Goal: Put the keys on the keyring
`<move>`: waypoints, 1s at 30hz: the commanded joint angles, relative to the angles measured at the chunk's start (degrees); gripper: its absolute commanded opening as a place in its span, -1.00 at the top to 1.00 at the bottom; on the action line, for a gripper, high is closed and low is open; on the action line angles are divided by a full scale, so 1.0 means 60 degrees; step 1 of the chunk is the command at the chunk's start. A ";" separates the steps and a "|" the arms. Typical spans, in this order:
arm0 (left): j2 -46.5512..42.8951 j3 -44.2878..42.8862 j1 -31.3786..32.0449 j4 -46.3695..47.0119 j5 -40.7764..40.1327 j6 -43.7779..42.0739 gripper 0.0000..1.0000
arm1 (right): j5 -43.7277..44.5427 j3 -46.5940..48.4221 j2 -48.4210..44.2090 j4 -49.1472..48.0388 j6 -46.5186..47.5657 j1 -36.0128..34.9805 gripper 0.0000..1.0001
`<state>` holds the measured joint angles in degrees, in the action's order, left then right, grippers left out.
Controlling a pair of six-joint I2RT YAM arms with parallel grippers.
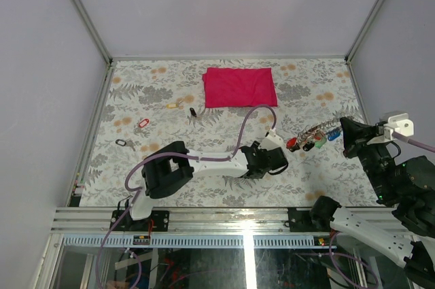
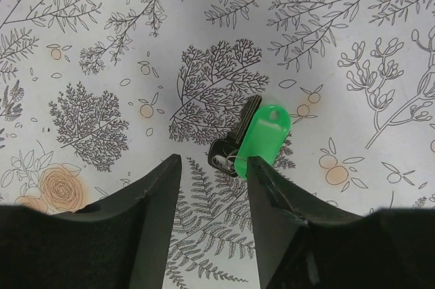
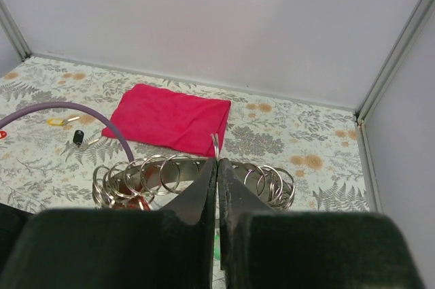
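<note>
Left claw (image 2: pixel 214 165) is released, jaws apart, straddling the head end of the green-tagged key (image 2: pixel 262 132). The key lies flat on the bench (image 2: pixel 102 44), nothing pinched yet; the low approach is probably to nip it off the surface. Right claw (image 3: pixel 217 166) is clenched on the keyring (image 3: pixel 146 179), holding it up near the left arm (looks like a presentation pose for threading). Tagged keys (image 1: pixel 307 143) hang from it. Yellow-tagged key (image 1: pixel 173 105) and red-tagged key (image 1: pixel 142 123) lie loose, well apart to the left.
</note>
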<state>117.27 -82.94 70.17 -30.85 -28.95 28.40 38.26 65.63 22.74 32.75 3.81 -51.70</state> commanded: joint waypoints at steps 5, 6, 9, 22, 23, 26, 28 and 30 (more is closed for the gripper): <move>0.0219 -0.0532 0.0125 -0.0001 -0.0268 0.0313 0.13 | -0.0143 0.0050 0.0192 -0.0616 -0.0020 0.0001 1.00; 0.0228 -0.0540 0.0126 0.0013 -0.0252 0.0319 0.14 | -0.0157 0.0047 0.0203 -0.0622 -0.0020 -0.0009 1.00; 0.0189 -0.0499 0.0139 0.0078 -0.0189 0.0347 0.14 | -0.0198 0.0049 0.0237 -0.0625 -0.0022 -0.0009 1.00; 0.0307 -0.0305 0.0194 0.0417 0.0073 0.0510 0.13 | -0.0311 0.0046 0.0354 -0.0640 -0.0009 0.0000 1.00; 0.0336 -0.0323 0.0199 0.0411 0.0085 0.0510 0.14 | -0.0329 0.0050 0.0375 -0.0651 -0.0014 -0.0008 1.00; 0.0437 -0.0332 0.0190 0.0390 0.0066 0.0496 0.16 | -0.0356 0.0050 0.0406 -0.0665 -0.0007 0.0000 1.00; 0.0469 -0.0319 0.0194 0.0370 0.0064 0.0496 0.20 | -0.0356 0.0049 0.0417 -0.0662 -0.0004 0.0002 1.00; 0.0512 -0.0308 0.0192 0.0374 0.0068 0.0496 0.23 | -0.0361 0.0052 0.0428 -0.0681 0.0013 -0.0002 1.00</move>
<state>119.26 -84.60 70.94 -30.52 -28.03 30.24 36.38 65.30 24.49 32.77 3.81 -51.70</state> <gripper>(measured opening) 0.397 0.010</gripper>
